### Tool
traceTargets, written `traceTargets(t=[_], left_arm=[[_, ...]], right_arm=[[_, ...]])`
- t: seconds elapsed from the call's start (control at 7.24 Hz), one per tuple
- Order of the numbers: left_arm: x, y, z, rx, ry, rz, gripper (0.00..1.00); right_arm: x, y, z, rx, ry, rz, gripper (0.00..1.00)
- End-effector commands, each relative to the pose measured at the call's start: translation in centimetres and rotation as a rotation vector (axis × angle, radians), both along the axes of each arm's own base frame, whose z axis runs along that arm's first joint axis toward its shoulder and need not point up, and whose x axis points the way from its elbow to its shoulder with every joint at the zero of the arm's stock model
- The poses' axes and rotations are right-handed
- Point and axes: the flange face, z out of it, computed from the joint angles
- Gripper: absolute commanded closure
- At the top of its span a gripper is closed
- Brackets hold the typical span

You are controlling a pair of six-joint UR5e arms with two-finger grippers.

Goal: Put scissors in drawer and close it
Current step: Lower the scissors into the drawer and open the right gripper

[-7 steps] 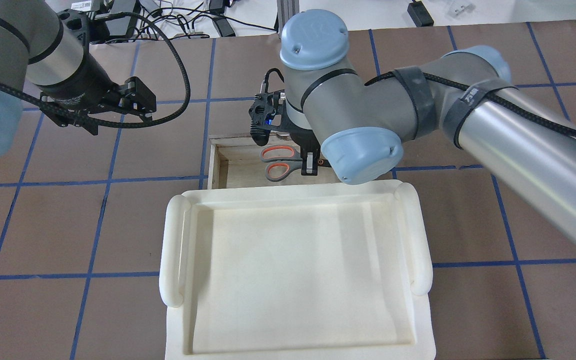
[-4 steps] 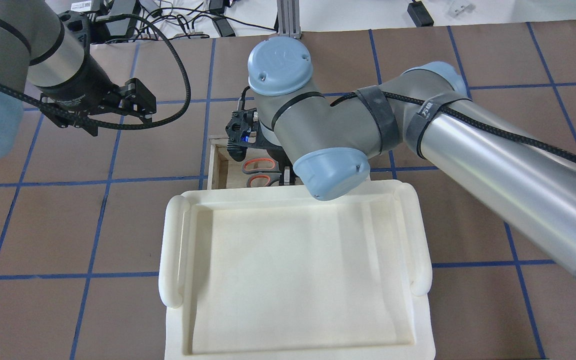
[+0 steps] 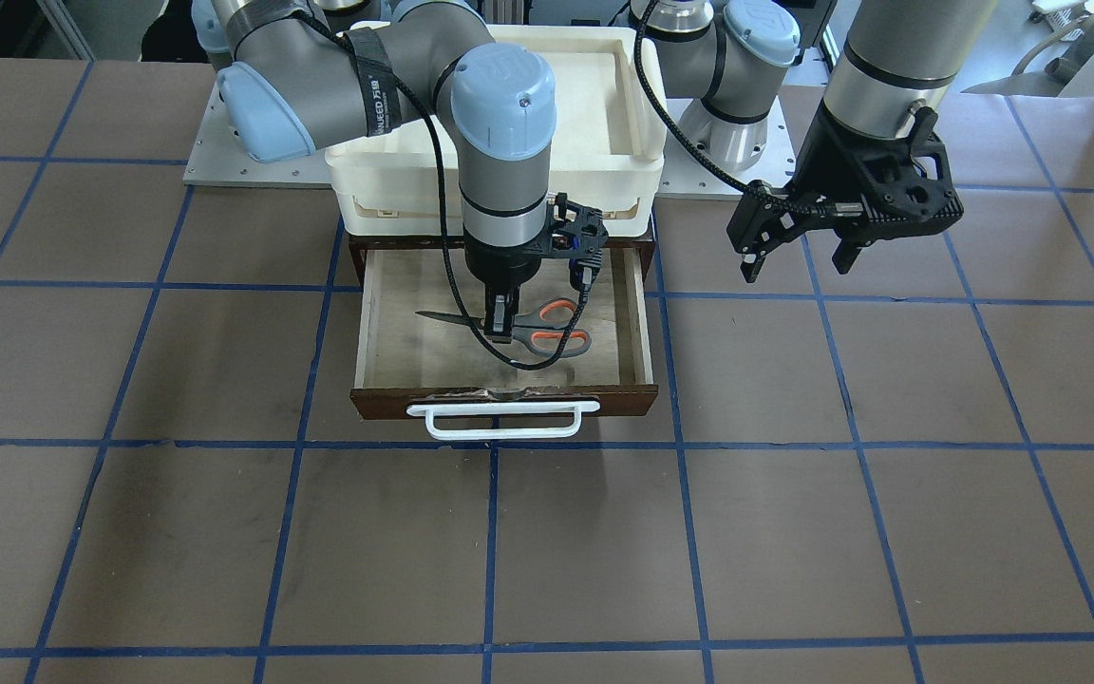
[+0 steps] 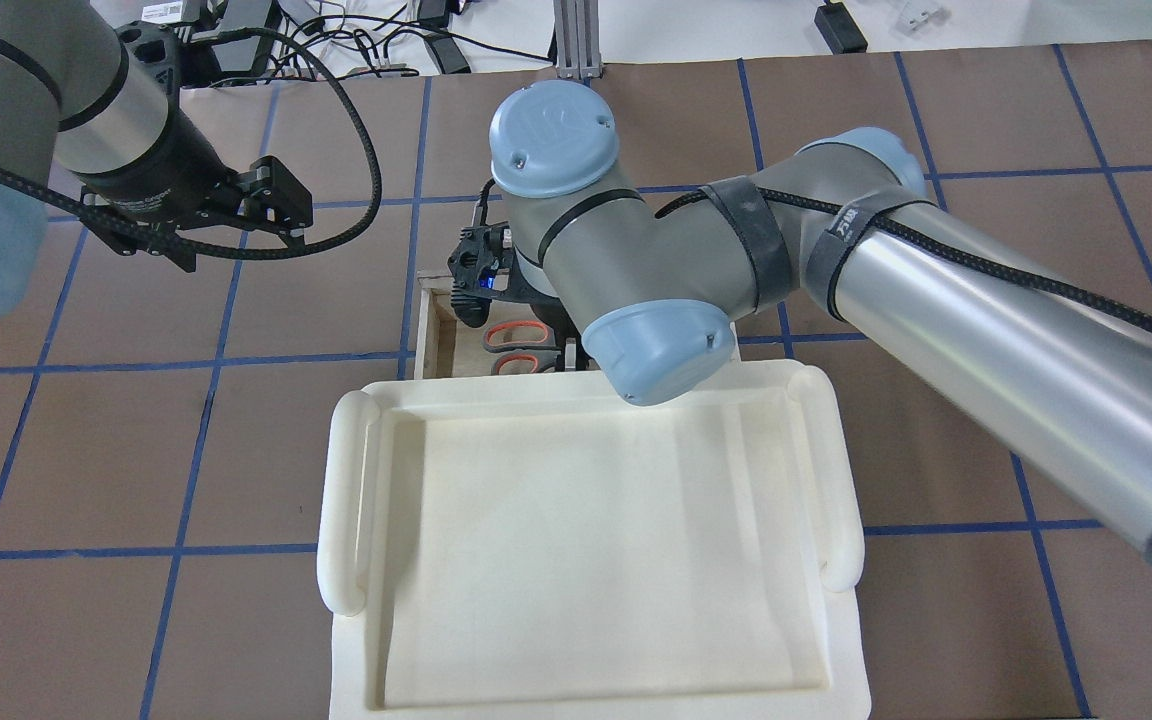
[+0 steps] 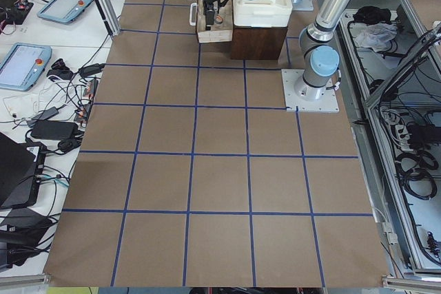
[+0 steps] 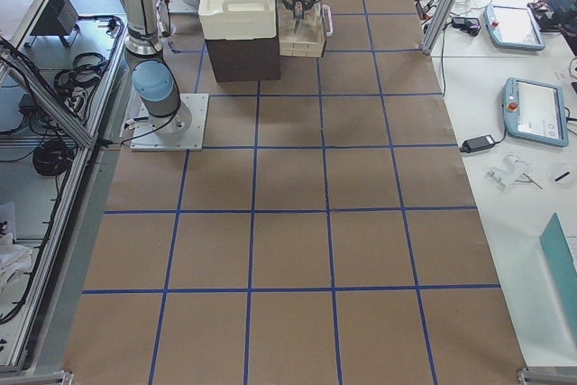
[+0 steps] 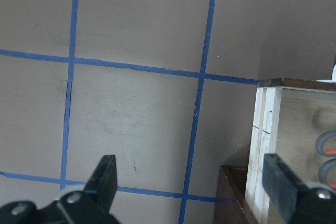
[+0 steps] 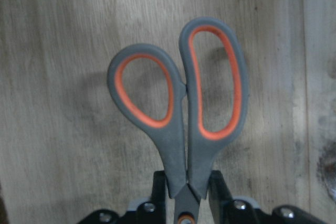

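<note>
The scissors have grey handles lined in orange-red and lie level inside the open drawer, blades toward the view's left. My right gripper reaches straight down into the drawer and is shut on the scissors near the pivot, low over the plywood floor. The handles show in the overhead view beside the drawer's wall. My left gripper is open and empty, above the table beside the drawer. Its wrist view shows the drawer's corner.
A white plastic tray sits on top of the dark cabinet, above the drawer. The drawer's white bar handle points away from the robot. My right arm's elbow hangs over the tray's far edge.
My right arm has swung toward the overhead view's left and nearer the tray, carrying the scissors deeper into the drawer. It has barely moved in the last half second. The left arm is still.
</note>
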Motion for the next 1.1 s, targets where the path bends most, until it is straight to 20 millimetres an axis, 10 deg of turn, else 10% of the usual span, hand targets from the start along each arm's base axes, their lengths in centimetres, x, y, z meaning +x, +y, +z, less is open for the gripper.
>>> traceTargets(t=[0.0,0.55,0.97], left_arm=[[-0.1,-0.9,-0.3,0.005,-0.002,-0.002,0.00],[-0.1,-1.0,-0.2,0.004,0.002,0.007,0.00],[-0.1,-4.6,1.5,-0.020,0.004,-0.007,0.00]], right_arm=[[0.0,0.0,0.0,-0.005,0.001,-0.038,0.00],[-0.1,-0.1,0.9,-0.019,-0.006,-0.057,0.00],[-2.6,-0.6,5.5,-0.103,-0.029,-0.198,0.00]])
